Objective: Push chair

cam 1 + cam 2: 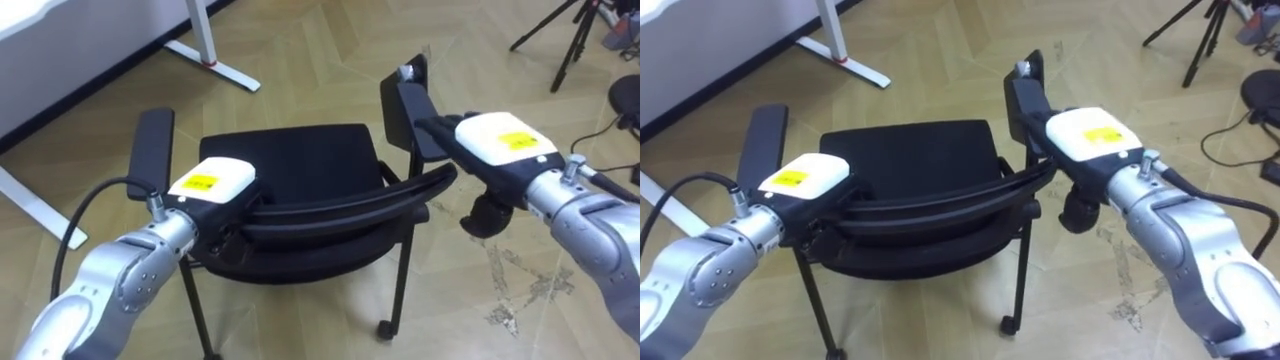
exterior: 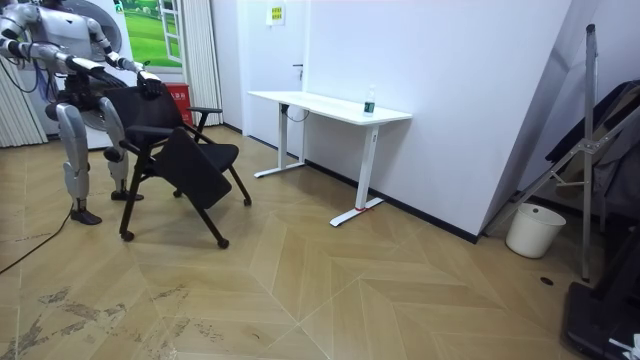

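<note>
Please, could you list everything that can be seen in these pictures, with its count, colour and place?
chair: one, black, on wheels, directly before the robot
desk: one, white, along the white wall
bottle: one, colour hard to tell, standing on the desk
bucket: one, white, on the floor at the room view's right
tripod: one, black, beyond the chair on the robot's right
floor: light brown wood
left hand: dark, on the chair back's left end
right hand: dark, just off the chair back's right end
</note>
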Motion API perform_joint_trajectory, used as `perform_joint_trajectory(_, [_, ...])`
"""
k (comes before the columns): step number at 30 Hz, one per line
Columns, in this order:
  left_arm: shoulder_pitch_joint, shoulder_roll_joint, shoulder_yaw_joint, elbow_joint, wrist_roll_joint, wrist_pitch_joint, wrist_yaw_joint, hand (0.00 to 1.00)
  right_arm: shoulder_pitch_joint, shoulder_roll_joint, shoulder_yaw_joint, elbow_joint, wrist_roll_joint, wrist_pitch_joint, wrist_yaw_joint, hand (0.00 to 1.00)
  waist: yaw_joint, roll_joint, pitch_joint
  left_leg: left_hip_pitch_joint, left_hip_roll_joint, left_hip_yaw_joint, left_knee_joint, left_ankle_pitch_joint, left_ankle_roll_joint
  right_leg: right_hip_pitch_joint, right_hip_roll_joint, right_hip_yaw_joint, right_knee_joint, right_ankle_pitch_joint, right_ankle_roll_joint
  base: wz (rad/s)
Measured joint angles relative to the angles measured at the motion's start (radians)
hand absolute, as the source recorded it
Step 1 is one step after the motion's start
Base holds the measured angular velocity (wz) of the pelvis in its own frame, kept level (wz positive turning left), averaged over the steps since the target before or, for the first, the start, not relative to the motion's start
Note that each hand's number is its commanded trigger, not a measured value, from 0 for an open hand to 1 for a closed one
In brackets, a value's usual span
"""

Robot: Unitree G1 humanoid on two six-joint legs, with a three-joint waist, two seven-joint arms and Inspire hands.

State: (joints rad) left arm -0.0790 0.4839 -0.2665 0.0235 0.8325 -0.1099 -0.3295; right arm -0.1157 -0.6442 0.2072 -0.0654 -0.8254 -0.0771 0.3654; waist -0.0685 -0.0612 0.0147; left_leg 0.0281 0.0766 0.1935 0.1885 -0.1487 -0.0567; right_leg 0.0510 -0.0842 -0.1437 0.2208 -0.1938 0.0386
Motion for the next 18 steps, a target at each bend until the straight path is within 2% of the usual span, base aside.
perform_joint_trajectory(5, [-0.039, -0.001, -0.034, 0.040, -0.007, -0.003, 0.011, 1.00, 0.000, 0.000, 0.025, 0.000, 0.000, 0.003, 0.017, 0.00, 0.021, -0.002, -0.0019, 0.000, 0.000, 0.000, 0.004, 0.000, 0.000, 0.001, 0.000, 0.000, 0.002, 0.001, -0.001, 0.00])
perform_joint_trajectory(12, [-0.051, -0.001, -0.053, 0.054, -0.016, -0.006, 0.023, 1.00, 0.002, 0.003, 0.089, 0.000, 0.014, -0.015, 0.004, 0.00, 0.035, 0.000, -0.0010, 0.002, 0.000, -0.005, 0.006, 0.000, 0.000, 0.007, 0.000, -0.003, 0.000, 0.001, -0.001, 0.01])
perform_joint_trajectory(17, [-0.069, -0.002, -0.081, 0.056, -0.018, 0.001, 0.031, 1.00, 0.013, 0.023, 0.161, 0.006, -0.011, -0.006, -0.013, 0.00, 0.041, 0.015, 0.0078, -0.003, 0.000, -0.018, 0.006, 0.000, 0.000, 0.011, 0.000, -0.021, -0.004, 0.001, -0.001, 0.09])
perform_joint_trajectory(18, [-0.070, -0.003, -0.085, 0.056, -0.019, 0.003, 0.036, 1.00, 0.015, 0.025, 0.162, 0.006, -0.011, -0.002, -0.021, 0.00, 0.043, 0.017, 0.0075, -0.003, 0.000, -0.019, 0.007, 0.000, 0.000, 0.013, 0.000, -0.022, -0.005, 0.001, -0.001, 0.08])
